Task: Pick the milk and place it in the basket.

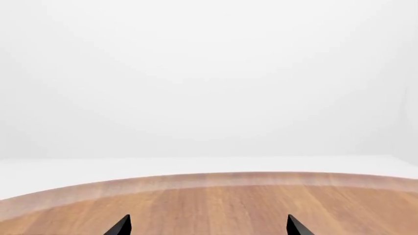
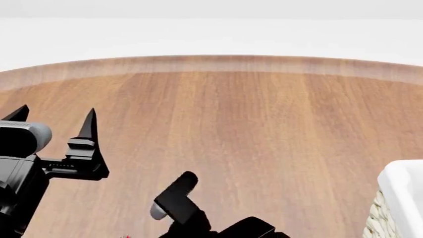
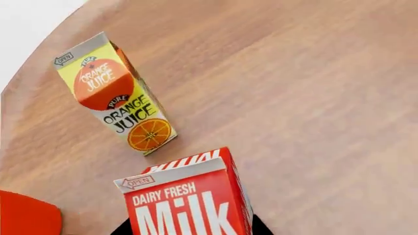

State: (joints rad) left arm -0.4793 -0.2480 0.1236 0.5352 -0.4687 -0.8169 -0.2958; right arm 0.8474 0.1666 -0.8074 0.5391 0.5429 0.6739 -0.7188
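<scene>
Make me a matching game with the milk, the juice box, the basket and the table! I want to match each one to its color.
Things:
1. milk
2. orange juice carton
3. basket
4. table

Colors:
A. brown wood
B. red with big white letters
C. cream-white, woven
D. yellow and orange with a fruit slice picture

Pairs: 1-B, 2-D, 3-C, 4-A
</scene>
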